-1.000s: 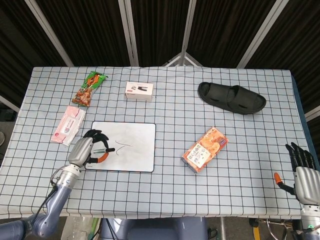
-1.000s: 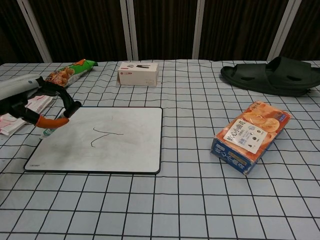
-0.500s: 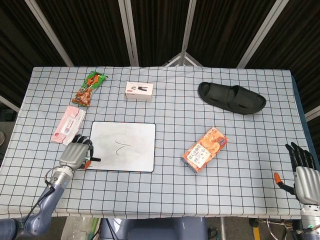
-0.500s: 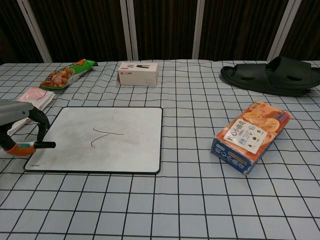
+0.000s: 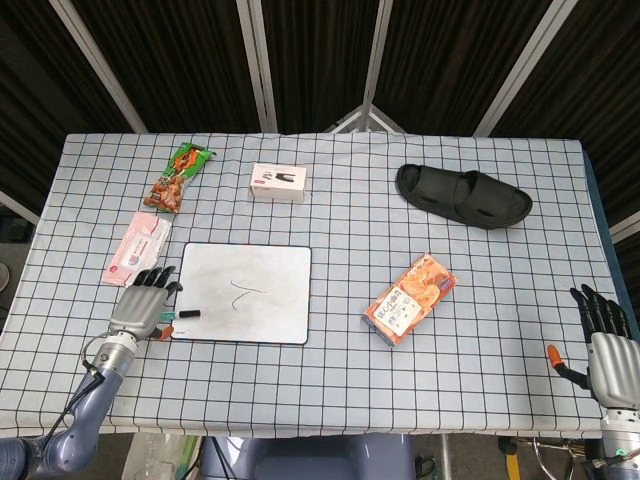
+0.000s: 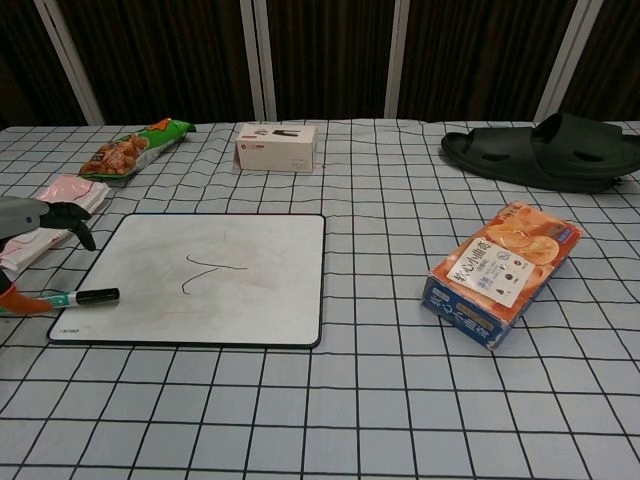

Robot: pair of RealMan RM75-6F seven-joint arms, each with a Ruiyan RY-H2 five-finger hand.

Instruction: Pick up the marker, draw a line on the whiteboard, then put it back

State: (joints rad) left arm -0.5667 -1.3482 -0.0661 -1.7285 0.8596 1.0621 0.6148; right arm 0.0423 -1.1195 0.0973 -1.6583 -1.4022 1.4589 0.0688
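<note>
The whiteboard (image 5: 262,277) (image 6: 240,245) lies left of the table's middle and bears a thin dark line (image 5: 245,293) (image 6: 210,272). The marker (image 5: 183,315) (image 6: 85,297) lies flat across the board's near left corner, black cap pointing right. My left hand (image 5: 140,305) (image 6: 40,215) hovers just left of the board, fingers spread and lifted off the marker. Its orange thumb tip sits close to the marker's middle. My right hand (image 5: 605,335) stays off the table's near right corner, fingers apart and holding nothing; the chest view does not show it.
A pink tissue pack (image 5: 137,250) (image 6: 65,195) lies just behind my left hand. A snack bag (image 5: 178,175) (image 6: 135,145) and a white box (image 5: 278,182) (image 6: 277,147) sit further back. A black slipper (image 5: 463,195) (image 6: 545,150) and an orange box (image 5: 410,298) (image 6: 503,270) occupy the right half.
My left hand carried the marker from the board's left edge toward the near left corner, laid it down and let go. Its fingers have spread apart. The right hand has not moved.
</note>
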